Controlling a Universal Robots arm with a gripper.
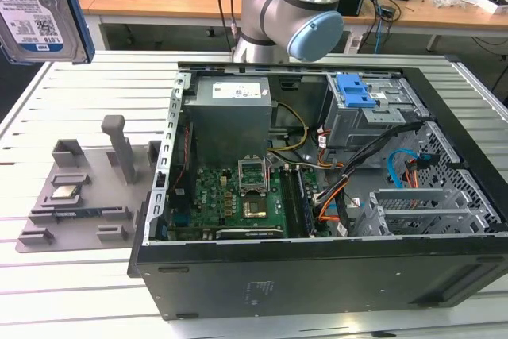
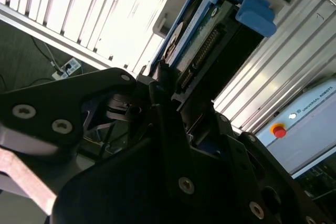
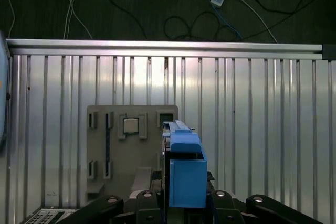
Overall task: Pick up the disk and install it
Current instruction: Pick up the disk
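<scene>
The disk (image 1: 36, 5), silver with a white-and-blue label and a blue bracket, hangs high at the exterior view's far left, above the slatted table and well clear of the open computer case (image 1: 238, 291). In the second wrist view my gripper (image 2: 169, 85) is shut on the disk (image 2: 210, 40), whose connector edge and blue tab stick out past the black fingers. The first wrist view has the disk (image 3: 184, 166) edge-on, rising from my gripper (image 3: 181, 200) over the grey fixture plate (image 3: 100, 156).
In the case, a grey drive cage with a blue latch (image 1: 355, 93) sits at the back right. Motherboard (image 1: 238, 196) and cables fill the floor. A grey fixture plate (image 1: 48, 220) holding a small CPU chip (image 1: 65, 191) lies left of the case. A pendant with a red button (image 2: 278, 129) lies nearby.
</scene>
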